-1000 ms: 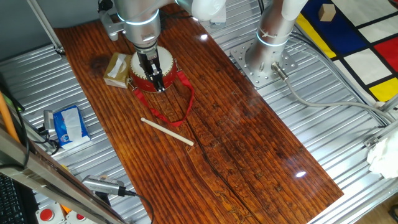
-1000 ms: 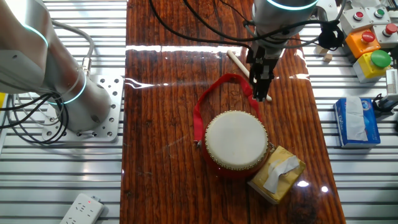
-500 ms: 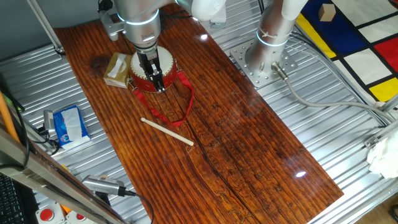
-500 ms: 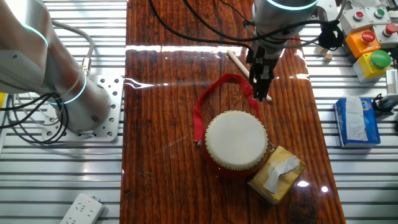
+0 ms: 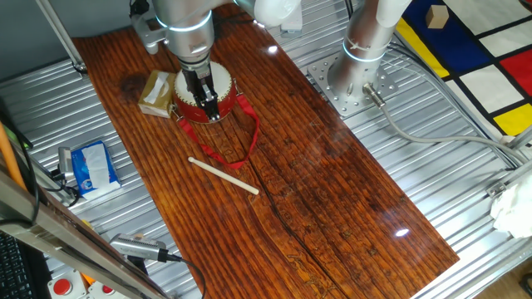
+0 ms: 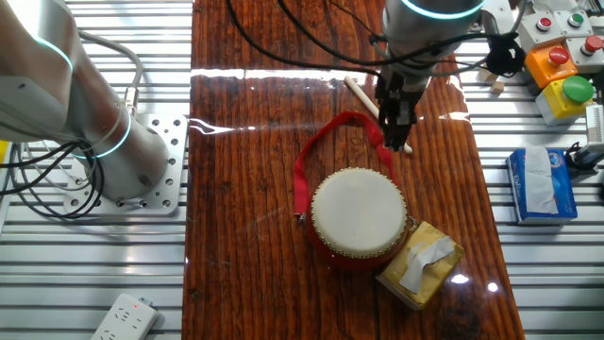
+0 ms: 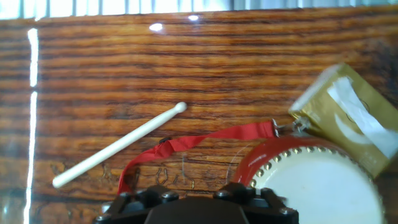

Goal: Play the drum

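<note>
The drum [image 6: 359, 213], red barrel with a cream skin top, stands on the wooden table [image 6: 245, 236]; it also shows in one fixed view [image 5: 223, 81] and in the hand view [image 7: 317, 180]. Its red strap [image 6: 316, 151] loops over the table toward the thin wooden stick [image 5: 223, 175], which lies flat and also shows in the hand view [image 7: 118, 145]. My gripper [image 6: 398, 142] hangs over the table between the drum and the stick, above the strap, with its dark fingers close together and nothing in them. In one fixed view the gripper [image 5: 211, 115] hides part of the drum. The hand view shows part of the gripper.
A gold tissue pack [image 6: 420, 264] touches the drum's side. A blue tissue pack [image 6: 541, 184] lies off the table's edge. A coloured button box [image 6: 557, 57] sits at the far corner. A second arm's base [image 6: 123, 161] stands beside the table.
</note>
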